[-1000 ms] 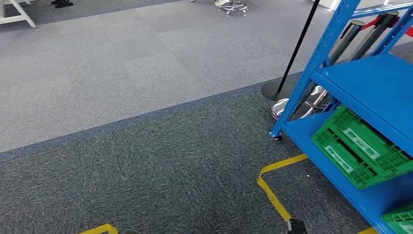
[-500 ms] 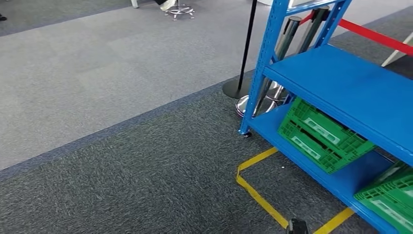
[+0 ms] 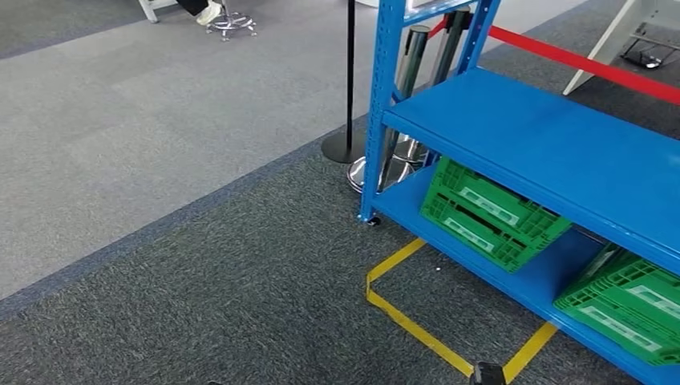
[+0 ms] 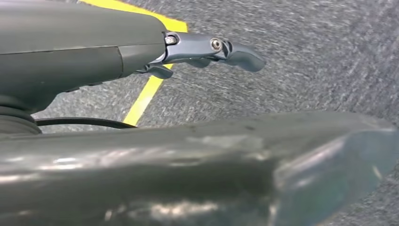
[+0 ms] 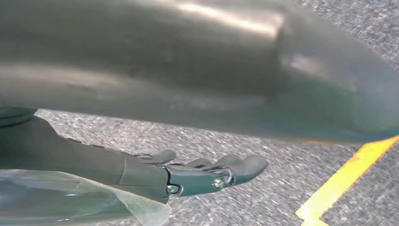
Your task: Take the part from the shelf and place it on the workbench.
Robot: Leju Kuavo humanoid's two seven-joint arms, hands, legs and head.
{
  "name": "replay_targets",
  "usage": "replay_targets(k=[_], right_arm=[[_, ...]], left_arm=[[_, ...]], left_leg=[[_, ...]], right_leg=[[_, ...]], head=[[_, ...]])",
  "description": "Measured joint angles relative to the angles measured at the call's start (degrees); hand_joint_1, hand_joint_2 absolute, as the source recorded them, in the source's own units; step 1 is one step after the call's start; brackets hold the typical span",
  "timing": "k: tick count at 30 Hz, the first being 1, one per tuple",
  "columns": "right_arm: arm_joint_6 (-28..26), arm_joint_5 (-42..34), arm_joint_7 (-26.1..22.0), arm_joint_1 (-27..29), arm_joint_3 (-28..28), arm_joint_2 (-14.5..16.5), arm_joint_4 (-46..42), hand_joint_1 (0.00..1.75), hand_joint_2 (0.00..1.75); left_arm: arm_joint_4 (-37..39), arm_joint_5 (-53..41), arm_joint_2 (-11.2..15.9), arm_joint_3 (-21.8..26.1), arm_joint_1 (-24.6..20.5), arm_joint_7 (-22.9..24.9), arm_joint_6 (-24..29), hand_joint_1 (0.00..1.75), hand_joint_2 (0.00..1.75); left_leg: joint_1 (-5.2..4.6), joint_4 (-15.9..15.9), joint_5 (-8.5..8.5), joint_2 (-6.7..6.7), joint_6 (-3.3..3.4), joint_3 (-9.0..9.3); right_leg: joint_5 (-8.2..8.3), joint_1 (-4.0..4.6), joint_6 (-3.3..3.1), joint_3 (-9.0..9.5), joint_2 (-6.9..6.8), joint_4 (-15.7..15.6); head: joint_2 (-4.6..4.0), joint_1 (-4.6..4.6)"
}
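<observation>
My left hand (image 4: pixel 202 49) hangs over dark grey carpet (image 3: pixel 240 297); its fingers (image 4: pixel 235 52) extend nearly straight, apart, with nothing between them. My right hand (image 5: pixel 207 174) hangs likewise over the carpet, fingers (image 5: pixel 244 167) extended and holding nothing. A strip of yellow tape (image 5: pixel 343 181) lies on the carpet near the right hand, and another yellow strip (image 4: pixel 146 94) runs under the left hand.

In the head view, a blue shelf (image 3: pixel 545 144) stands ahead and to my right. Its middle level is a bare blue surface. On the bottom level, a green crate (image 3: pixel 489 212) sits near the shelf's left end, and a second green crate (image 3: pixel 625 301) sits further right, partly cut by the picture's edge. I cannot tell what the crates contain, and I cannot identify the part in any view.

Yellow floor tape (image 3: pixel 417 321) outlines a bay on the carpet in front of the shelf's left corner. Behind the shelf post, a black stanchion pole (image 3: pixel 350 72) rises from a round base, and chrome posts (image 3: pixel 409 64) stand beside it. A red barrier belt (image 3: pixel 577 60) runs across behind the shelf. Lighter grey carpet (image 3: pixel 120 120) covers the floor to the far left, where a stool base (image 3: pixel 228 22) stands.
</observation>
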Motion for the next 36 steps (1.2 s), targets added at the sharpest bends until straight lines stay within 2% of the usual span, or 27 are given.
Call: replay_targets(k=[2, 3, 4, 5, 7, 8, 9, 10, 11, 13, 14, 15, 17, 18, 19, 21, 23, 24, 25, 26, 27, 29, 30, 31, 33, 35, 36], right_arm=[[0.22, 0.02, -0.31, 0.49, 0.04, 0.01, 0.00, 0.00, 0.00], [0.28, 0.02, -0.38, 0.73, 0.04, 0.01, 0.00, 0.00, 0.00], [0.34, 0.03, -0.43, 0.81, 0.04, 0.01, 0.00, 0.00, 0.00], [0.38, 0.03, -0.48, 0.75, 0.04, 0.01, 0.00, 0.00, 0.00], [0.44, 0.04, -0.53, 0.61, 0.04, 0.01, 0.00, 0.00, 0.00], [0.44, 0.04, -0.54, 0.64, 0.04, 0.01, 0.00, 0.00, 0.00], [0.45, 0.04, -0.55, 0.71, 0.04, 0.01, 0.00, 0.00, 0.00], [0.45, 0.04, -0.55, 0.79, 0.04, 0.01, 0.00, 0.00, 0.00], [0.45, 0.04, -0.55, 0.85, 0.04, 0.01, 0.00, 0.00, 0.00], [0.46, 0.04, -0.54, 0.90, 0.04, 0.10, 0.02, 0.00, 0.00], [0.47, 0.05, -0.53, 0.86, 0.04, 0.17, 0.03, 0.00, 0.00], [0.47, 0.07, -0.53, 0.87, 0.04, 0.23, 0.04, 0.00, 0.00], [0.47, 0.09, -0.54, 0.96, 0.04, 0.26, 0.04, 0.00, 0.00], [0.47, 0.10, -0.56, 1.03, 0.04, 0.25, 0.03, 0.00, 0.00], [0.47, 0.10, -0.57, 0.99, 0.04, 0.23, 0.03, 0.00, 0.00], [0.47, 0.10, -0.59, 0.65, 0.06, 0.22, 0.02, 0.00, 0.00], [0.49, 0.10, -0.59, 0.55, 0.08, 0.22, 0.02, 0.00, 0.00], [0.50, 0.10, -0.59, 0.69, 0.07, 0.22, 0.02, 0.00, 0.00], [0.53, 0.09, -0.58, 0.87, 0.07, 0.22, 0.02, 0.00, 0.00], [0.57, 0.08, -0.57, 0.99, 0.06, 0.22, 0.02, 0.00, 0.00], [0.61, 0.05, -0.57, 1.05, 0.06, 0.22, 0.02, 0.00, 0.00], [0.71, 0.00, -0.57, 0.96, 0.06, 0.23, 0.02, 0.00, 0.00], [0.73, -0.02, -0.56, 0.91, 0.06, 0.23, 0.02, 0.00, 0.00], [0.74, -0.03, -0.55, 0.88, 0.06, 0.23, 0.02, 0.00, 0.00], [0.73, -0.03, -0.55, 0.90, 0.06, 0.23, 0.02, 0.00, 0.00], [0.73, -0.03, -0.58, 0.79, 0.06, 0.23, 0.02, 0.00, 0.00], [0.73, -0.03, -0.59, 0.71, 0.06, 0.23, 0.02, 0.00, 0.00]], left_arm=[[-0.21, 0.11, 0.02, -0.16, 0.08, 0.05, 0.05, 0.00, 0.00], [-0.31, 0.15, 0.02, -0.33, 0.11, 0.05, 0.06, 0.00, 0.00], [-0.40, 0.18, 0.02, -0.50, 0.15, 0.04, 0.06, 0.00, 0.00], [-0.49, 0.20, 0.02, -0.63, 0.21, 0.04, 0.07, 0.00, 0.00], [-0.54, 0.22, 0.02, -0.74, 0.41, 0.05, 0.07, 0.00, 0.00], [-0.55, 0.22, 0.02, -0.74, 0.52, 0.05, 0.07, 0.00, 0.00], [-0.55, 0.22, 0.02, -0.75, 0.61, 0.05, 0.07, 0.00, 0.00], [-0.57, 0.22, 0.02, -0.75, 0.67, 0.05, 0.07, 0.00, 0.00], [-0.60, 0.22, 0.02, -0.76, 0.71, 0.05, 0.07, 0.00, 0.00], [-0.64, 0.22, 0.02, -0.75, 0.82, 0.05, 0.07, 0.00, 0.00], [-0.65, 0.22, 0.02, -0.75, 0.86, 0.06, 0.07, 0.00, 0.00], [-0.69, 0.22, 0.00, -0.75, 0.91, 0.07, 0.08, 0.00, 0.00], [-0.82, 0.22, -0.09, -0.80, 0.91, 0.07, 0.10, 0.00, 0.00], [-0.88, 0.22, -0.15, -0.84, 0.92, 0.07, 0.10, 0.00, 0.00], [-0.92, 0.22, -0.20, -0.87, 0.92, 0.06, 0.11, 0.00, 0.00], [-0.96, 0.25, -0.22, -0.90, 0.96, 0.05, 0.10, 0.00, 0.00], [-0.98, 0.38, -0.22, -0.90, 0.98, 0.05, -0.02, 0.00, 0.00], [-1.02, 0.57, -0.22, -0.90, 0.99, 0.05, -0.13, 0.00, 0.00], [-1.07, 0.81, -0.22, -0.91, 1.00, 0.01, -0.28, 0.00, 0.00], [-1.12, 1.11, -0.23, -0.94, 1.02, -0.08, -0.45, 0.00, 0.00], [-1.17, 1.37, -0.24, -0.99, 1.05, -0.16, -0.63, 0.00, 0.00], [-1.25, 1.75, -0.23, -1.12, 1.10, -0.31, -0.91, 0.00, 0.00], [-1.33, 1.84, -0.22, -1.16, 1.14, -0.33, -0.99, 0.00, 0.00], [-1.39, 1.94, -0.21, -1.21, 1.16, -0.35, -1.04, 0.00, 0.00], [-1.60, 2.02, -0.19, -1.31, 1.18, -0.38, -1.10, 0.00, 0.00], [-1.75, 2.05, -0.18, -1.42, 1.19, -0.42, -1.11, 0.00, 0.00], [-1.79, 2.07, -0.17, -1.44, 1.22, -0.43, -1.11, 0.00, 0.00]], left_leg=[[0.02, 0.63, -0.36, 0.34, -0.54, 0.48], [0.17, 1.86, -0.41, -0.29, -0.75, 0.32], [0.36, 4.10, -0.70, -1.29, -0.96, -0.67], [0.54, 7.36, -1.41, -2.42, -1.14, -2.42], [0.73, 14.71, -4.52, -3.89, -1.43, -7.17], [0.76, 17.09, -6.09, -4.08, -1.47, -9.21], [0.75, 17.93, -6.91, -4.16, -1.43, -10.60], [0.72, 16.94, -6.34, -4.27, -1.28, -11.14], [0.68, 14.37, -4.31, -4.52, -1.04, -10.96], [0.46, 7.65, 1.40, -6.02, -0.37, -9.89], [0.29, 5.34, 3.10, -6.83, -0.03, -9.52], [0.13, 3.88, 4.06, -7.41, 0.34, -9.30], [0.05, 2.98, 4.42, -7.21, 1.03, -8.62], [0.15, 2.60, 4.81, -6.82, 1.34, -7.97], [0.24, 2.44, 4.90, -6.36, 1.60, -7.34], [0.28, 2.34, 4.51, -5.47, 1.88, -6.51], [0.21, 2.36, 3.82, -4.58, 1.98, -6.08], [0.19, 2.37, 3.42, -4.18, 1.99, -5.71], [0.18, 2.38, 2.98, -3.77, 1.97, -5.17], [0.16, 2.38, 2.48, -3.29, 1.91, -4.48], [0.13, 2.36, 1.90, -2.79, 1.81, -3.82], [-0.03, 2.30, 0.87, -1.76, 1.35, -2.67], [-0.16, 2.29, 0.47, -1.26, 1.05, -2.31], [-0.26, 2.33, 0.27, -0.92, 0.75, -1.93], [-0.28, 2.69, -0.13, -0.80, 0.18, -1.42], [-0.07, 5.65, -1.32, -2.43, -0.45, -2.50], [0.09, 8.60, -2.54, -3.38, -0.77, -4.01]], right_leg=[[-0.12, -0.05, -1.01, 0.69, 0.92, -0.20], [-0.17, -0.14, -1.38, 1.08, 1.47, -0.24], [-0.34, -0.21, -1.72, 1.62, 2.02, -0.29], [-0.53, -0.25, -2.06, 2.04, 2.57, -0.35], [-1.09, -0.22, -2.53, 2.80, 3.90, -0.35], [-1.48, -0.18, -2.63, 3.29, 4.63, -0.35], [-1.89, -0.13, -2.65, 3.85, 5.35, -0.35], [-2.32, -0.10, -2.60, 4.49, 6.05, -0.35], [-2.75, -0.08, -2.52, 5.12, 6.70, -0.35], [-3.58, -0.07, -2.18, 5.87, 7.88, -0.35], [-4.03, -0.08, -1.84, 5.88, 8.40, -0.39], [-4.21, -0.11, -1.42, 6.14, 8.91, -0.29], [-4.29, -0.08, -0.47, 6.71, 9.43, -0.06], [-4.54, -0.03, -0.10, 7.06, 8.88, 0.31], [-5.20, 0.03, 0.27, 6.59, 7.79, 1.27], [-7.56, 0.01, 0.84, 3.60, 5.26, 6.18], [-10.06, -0.07, 1.10, -0.93, 4.33, 12.42], [-10.46, -0.08, 1.09, -2.44, 4.22, 13.78], [-9.65, -0.07, 0.98, -2.99, 4.13, 13.19], [-7.57, -0.03, 0.79, -2.59, 3.85, 10.66], [-4.69, 0.07, 0.51, -1.63, 3.08, 7.08], [-1.31, 0.59, -0.20, -0.30, 1.04, 1.96], [-0.59, 0.81, -0.66, -0.12, 0.43, 1.06], [-0.70, 0.95, -1.09, -0.24, 0.47, 1.05], [-0.02, 0.68, -1.88, 0.35, 1.57, 0.57], [0.12, 0.25, -2.35, 1.10, 2.80, 0.14], [0.14, 0.10, -2.52, 1.27, 3.41, 0.02]], head=[[0.02, -0.21], [0.02, -0.33], [0.02, -0.41], [0.02, -0.53], [0.01, -0.67], [0.01, -0.67], [0.01, -0.66], [0.01, -0.68], [0.01, -0.67], [0.01, -0.74], [0.01, -0.74], [0.01, -0.81], [0.01, -0.81], [0.01, -0.78], [0.01, -0.56], [0.01, -0.22], [0.01, -0.10], [0.01, -0.09], [0.01, -0.07], [0.01, -0.07], [0.01, -0.07], [0.01, -0.09], [0.01, -0.09], [0.01, -0.16], [0.01, -0.25], [0.01, -0.38], [0.01, -0.46]])
